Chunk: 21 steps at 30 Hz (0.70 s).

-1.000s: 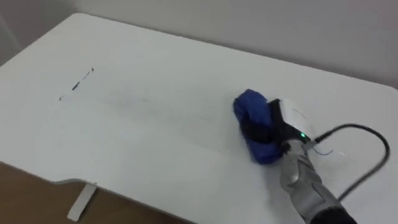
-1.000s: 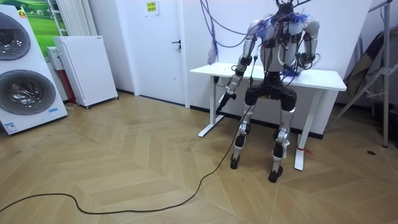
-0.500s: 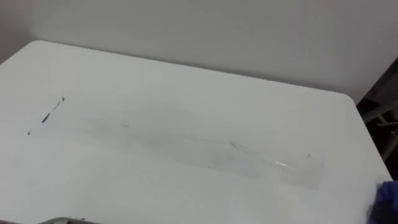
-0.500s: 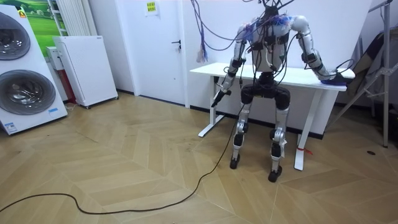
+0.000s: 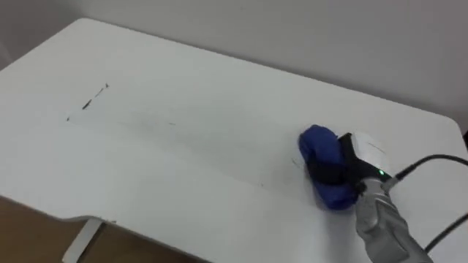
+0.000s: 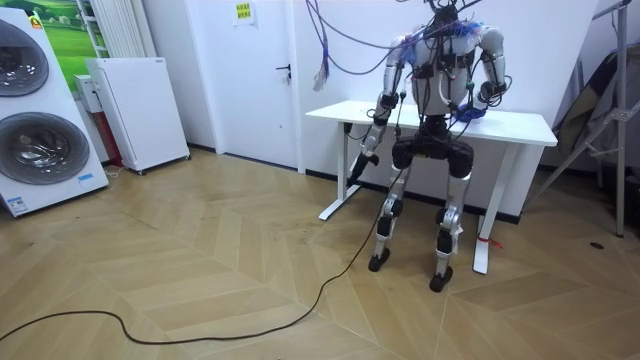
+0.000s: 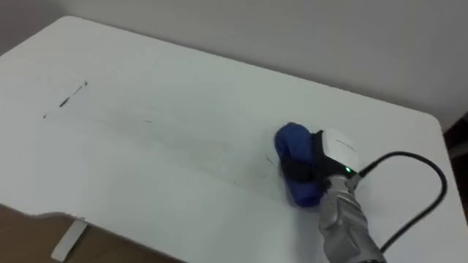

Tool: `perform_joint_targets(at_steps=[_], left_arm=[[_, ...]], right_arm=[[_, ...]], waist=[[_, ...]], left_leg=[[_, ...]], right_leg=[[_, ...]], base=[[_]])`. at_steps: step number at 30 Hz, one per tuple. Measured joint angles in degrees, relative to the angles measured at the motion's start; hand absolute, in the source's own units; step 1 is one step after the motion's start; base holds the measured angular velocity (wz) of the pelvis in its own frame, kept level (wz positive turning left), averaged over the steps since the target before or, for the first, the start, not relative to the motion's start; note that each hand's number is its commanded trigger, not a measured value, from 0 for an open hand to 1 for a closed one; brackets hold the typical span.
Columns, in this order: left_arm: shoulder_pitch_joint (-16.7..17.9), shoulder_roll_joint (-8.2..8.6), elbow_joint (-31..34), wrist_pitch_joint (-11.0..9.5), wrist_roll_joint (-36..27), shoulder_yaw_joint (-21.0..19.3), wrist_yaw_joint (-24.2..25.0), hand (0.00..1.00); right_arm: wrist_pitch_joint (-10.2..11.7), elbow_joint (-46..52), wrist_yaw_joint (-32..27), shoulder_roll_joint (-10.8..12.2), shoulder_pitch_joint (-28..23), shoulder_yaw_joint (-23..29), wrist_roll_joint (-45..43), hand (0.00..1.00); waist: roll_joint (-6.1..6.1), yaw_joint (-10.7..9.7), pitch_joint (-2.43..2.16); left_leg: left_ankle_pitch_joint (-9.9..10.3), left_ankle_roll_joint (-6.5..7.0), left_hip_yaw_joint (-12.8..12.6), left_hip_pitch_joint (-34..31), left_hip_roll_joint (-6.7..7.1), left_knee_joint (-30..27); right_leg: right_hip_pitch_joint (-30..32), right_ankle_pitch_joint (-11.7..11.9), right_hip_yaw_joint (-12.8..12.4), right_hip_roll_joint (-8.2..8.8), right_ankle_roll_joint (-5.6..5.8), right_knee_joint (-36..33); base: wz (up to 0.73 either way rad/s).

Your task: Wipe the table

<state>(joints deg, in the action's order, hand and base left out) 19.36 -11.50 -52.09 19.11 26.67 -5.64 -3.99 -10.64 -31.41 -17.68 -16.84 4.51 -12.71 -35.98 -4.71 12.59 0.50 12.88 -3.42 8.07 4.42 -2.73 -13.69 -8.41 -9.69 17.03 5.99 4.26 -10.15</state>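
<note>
Swung back from the table's (image 5: 183,153) right end, the right robot hand (image 5: 356,155) grips the blue cloth (image 5: 319,142) beneath its fingers.

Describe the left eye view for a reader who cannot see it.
The robot's right hand, reaching in from the lower right, grips a bunched blue cloth resting on a white table, near its right end. A few short dark marks sit on the tabletop far to the left, away from the cloth.

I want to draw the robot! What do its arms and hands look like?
The right hand has black fingers, a white back and a tiny green light. Its forearm is silver-grey, with a black cable looping beside it. The left hand looks dark.
</note>
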Motion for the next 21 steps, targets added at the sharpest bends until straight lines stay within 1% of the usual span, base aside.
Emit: perform_joint_targets(at_steps=[1, 2, 3, 5, 8, 9, 10, 11, 12, 13, 14, 15, 17, 20, 21], left_arm=[[0.18, -0.71, -0.02, 0.06, 0.28, -0.47, 0.44, 0.0], [-0.08, -1.37, -0.02, 0.01, 0.46, -0.75, 0.89, 0.0], [-0.33, -1.49, -0.03, -0.04, 0.46, -0.97, 1.04, 0.0], [-1.57, -1.58, -0.16, -0.76, 0.44, -0.93, 1.47, 0.0], [-3.51, -1.36, -0.35, -1.17, 0.31, -0.35, 2.06, 0.0], [-3.72, -1.31, -0.34, -1.35, 0.36, 0.06, 2.13, 0.0], [-4.06, -1.1, -0.33, -1.92, 0.29, 0.2, 2.32, 0.0], [-4.37, -0.96, -0.35, -2.05, 0.32, 0.39, 2.35, 0.0], [-4.56, -0.86, -0.35, -2.01, 0.4, 0.44, 2.35, 0.0], [-4.75, -0.57, -0.34, -1.92, 0.39, 0.4, 2.32, 0.0], [-4.62, -0.34, -0.34, -1.68, 0.4, 0.45, 2.32, 0.0], [-4.28, -0.27, -0.35, -1.09, 0.38, 1.24, 2.32, 0.0], [-3.96, -0.02, -0.35, -0.46, 0.35, 2.08, 2.35, 0.0], [-3.27, 0.02, -0.3, -0.28, 0.38, 2.23, 2.34, 0.0], [-2.95, 0.08, -0.29, -0.24, 0.37, 2.19, 2.34, 0.0]], right_arm=[[1.65, -1.34, -1.46, -0.24, -1.45, 1.02, 0.3, 1.0], [2.69, -2.12, -2.33, -0.45, -2.43, 1.67, 0.5, 1.0], [3.13, -2.67, -2.71, -0.46, -2.64, 2.03, 0.53, 1.0], [3.4, -3.86, -3.4, -0.46, -2.76, 2.79, 0.9, 1.0], [3.39, -6.36, -3.37, -0.38, -1.69, 2.53, 2.34, 1.0], [3.16, -6.73, -3.33, -0.25, -1.35, 2.19, 2.33, 1.0], [2.32, -7.2, -3.32, -0.16, -0.16, 1.58, 2.46, 1.0], [1.34, -7.45, -3.28, -0.06, 0.6, 0.74, 2.67, 1.0], [0.79, -7.35, -3.15, -0.03, 0.94, 0.42, 2.57, 1.0], [-0.19, -6.82, -2.07, 0.27, 1.61, 0.3, 2.09, 1.0], [-1.34, -6.59, -1.49, 1.0, 2.22, 0.25, 2.09, 1.0], [-2.33, -6.28, -0.87, 1.58, 2.7, 0.0, 2.1, 1.0], [-3.28, -6.14, -0.57, 1.79, 3.19, -0.74, 2.1, 1.0], [-3.22, -5.4, 0.25, 1.77, 3.24, -1.0, 2.07, 1.0], [-2.96, -5.3, 0.43, 1.7, 2.88, -0.07, 2.0, 1.0]], waist=[[-0.5, -0.06, -0.18], [-1.03, -0.28, -0.49], [-1.11, -0.3, -0.54], [-1.0, -0.21, -0.6], [-0.36, 0.32, -0.91], [-0.21, 0.46, -0.98], [0.14, 0.88, -1.01], [0.28, 1.03, -1.07], [0.31, 1.07, -1.08], [0.38, 1.55, -1.07], [0.34, 2.15, -1.03], [0.26, 2.12, -0.99], [0.19, 2.19, -0.94], [-0.1, 1.88, -0.78], [-0.1, 1.35, -0.78]], left_leg=[[0.01, 0.02, -0.08, 0.39, 0.21, -0.01], [0.02, 0.03, -0.11, 0.39, 0.42, -0.01], [0.02, 0.03, -0.11, 0.38, 0.44, -0.04], [0.06, 0.05, 0.01, 0.43, 0.45, 0.15], [0.24, 0.07, 0.07, 0.91, 0.43, 0.06], [0.25, 0.07, 0.02, 0.98, 0.43, 0.07], [0.24, 0.07, 0.03, 1.29, 0.41, 0.11], [0.24, 0.06, 0.16, 1.39, 0.4, 0.17], [0.22, 0.05, 0.22, 1.39, 0.39, 0.18], [0.23, 0.04, 0.24, 1.48, 0.34, 0.22], [0.23, 0.05, 0.19, 2.14, 0.27, 0.7], [0.23, 0.05, 0.2, 2.71, 0.27, 1.04], [0.21, 0.09, -0.05, 3.3, 0.27, 1.6], [0.22, 0.23, -0.08, 3.6, 0.27, 2.06], [0.28, 0.31, -0.08, 3.6, 0.27, 2.06]], right_leg=[[-1.55, -0.16, 1.46, 0.22, 0.25, 0.91], [-2.48, -0.32, 2.59, 0.38, 0.51, 1.61], [-2.7, -0.34, 3.0, 0.41, 0.55, 1.59], [-3.37, -0.37, 3.69, 0.44, 0.59, 1.57], [-3.87, -0.37, 3.57, 0.37, 0.59, 1.51], [-3.87, -0.37, 3.56, 0.39, 0.59, 1.48], [-3.9, -0.34, 3.51, 0.37, 0.55, 1.37], [-3.86, -0.32, 3.4, 0.33, 0.51, 1.27], [-3.79, -0.31, 3.22, 0.28, 0.49, 1.21], [-3.5, -0.22, 2.47, 0.08, 0.34, 1.17], [-3.43, -0.11, 1.68, -0.1, 0.17, 1.16], [-3.58, -0.11, 1.39, -0.14, 0.17, 1.08], [-3.55, -0.11, 0.7, -0.15, 0.16, 1.0], [-3.44, -0.12, 0.27, -0.2, 0.17, 1.08], [-3.51, -0.12, 0.32, -0.2, 0.18, 1.18]], base=[[0.55], [0.48], [0.33], [0.13], [0.0], [-0.14], [-0.12], [-0.12], [-0.13], [-0.24], [-0.32], [-0.25], [-0.17], [-0.09], [0.0]])
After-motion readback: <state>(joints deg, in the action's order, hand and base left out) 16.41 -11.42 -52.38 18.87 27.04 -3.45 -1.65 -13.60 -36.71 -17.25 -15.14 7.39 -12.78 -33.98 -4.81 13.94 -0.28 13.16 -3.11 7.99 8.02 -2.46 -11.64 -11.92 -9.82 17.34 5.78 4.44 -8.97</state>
